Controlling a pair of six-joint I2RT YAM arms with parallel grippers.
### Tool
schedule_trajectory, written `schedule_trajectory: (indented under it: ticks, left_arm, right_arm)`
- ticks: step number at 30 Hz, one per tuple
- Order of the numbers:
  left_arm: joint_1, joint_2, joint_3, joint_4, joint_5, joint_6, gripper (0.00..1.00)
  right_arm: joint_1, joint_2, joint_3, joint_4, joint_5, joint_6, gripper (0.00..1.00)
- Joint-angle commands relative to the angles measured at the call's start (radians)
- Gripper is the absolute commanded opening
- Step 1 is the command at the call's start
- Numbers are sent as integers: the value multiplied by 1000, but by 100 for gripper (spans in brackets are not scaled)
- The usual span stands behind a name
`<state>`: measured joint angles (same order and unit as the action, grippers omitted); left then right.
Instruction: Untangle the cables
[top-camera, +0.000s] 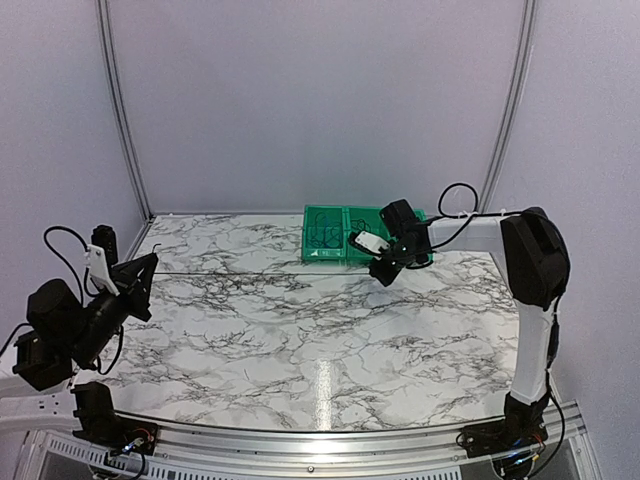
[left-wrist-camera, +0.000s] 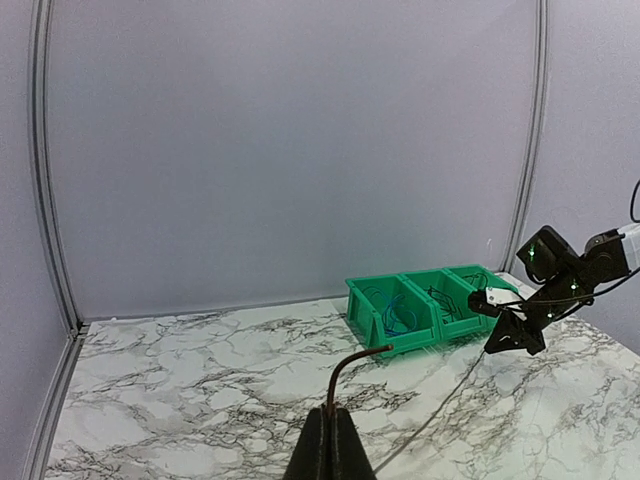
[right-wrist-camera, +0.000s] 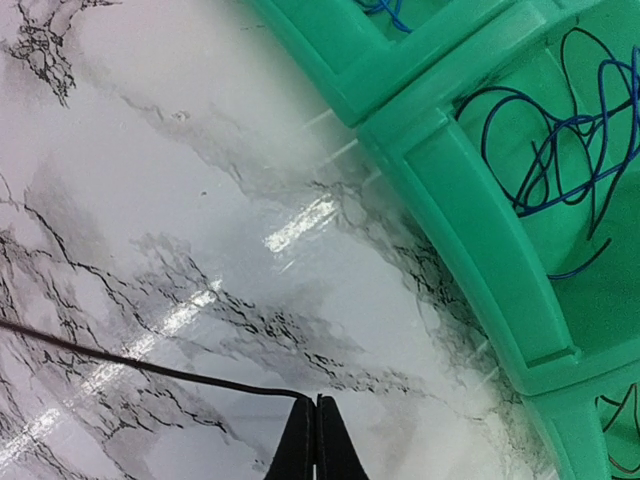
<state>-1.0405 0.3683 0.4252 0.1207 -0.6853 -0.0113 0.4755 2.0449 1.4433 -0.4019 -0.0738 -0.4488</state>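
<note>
Cables (right-wrist-camera: 560, 150): most are thin blue and black wires, looped and overlapping inside the green bins (top-camera: 325, 257). The bins sit at about 1 o'clock on the marble table (top-camera: 300, 340), against the far edge.

At 9 o'clock, the left gripper (left-wrist-camera: 333, 412) hovers above the table with its jaws pinched on one end of a single black cable (right-wrist-camera: 150, 367). A short tail curls up past the tips. From there the strand runs rightward, sloping down towards the table and clear of the others.

The right gripper (right-wrist-camera: 316, 400) has its jaws pressed together on the strand's other end. It is just beside the bins' front wall, at their 6 o'clock.

One cable looks separated, so the task seems barely started and the looped wires in the bins remain to be done.

The bin walls and dividers will probably hinder reaching in, and the stretched strand ties up both arms.
</note>
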Motion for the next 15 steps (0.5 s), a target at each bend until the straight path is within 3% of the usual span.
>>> schedule_trajectory:
  ticks: [1, 4, 9, 15]
  left_arm:
    - [4, 26, 26, 79, -68, 22, 0]
    - [4, 128, 24, 136, -35, -22, 0]
    - [13, 421, 52, 373, 35, -84, 0]
    - [77, 873, 373, 487, 286, -126, 0]
  right_arm:
    - [-50, 6, 44, -53, 70, 13, 0]
    - [-51, -41, 80, -90, -1, 20, 0]
    - [-64, -119, 157, -106, 36, 19, 0]
    - [-151, -67, 325, -137, 114, 17, 0]
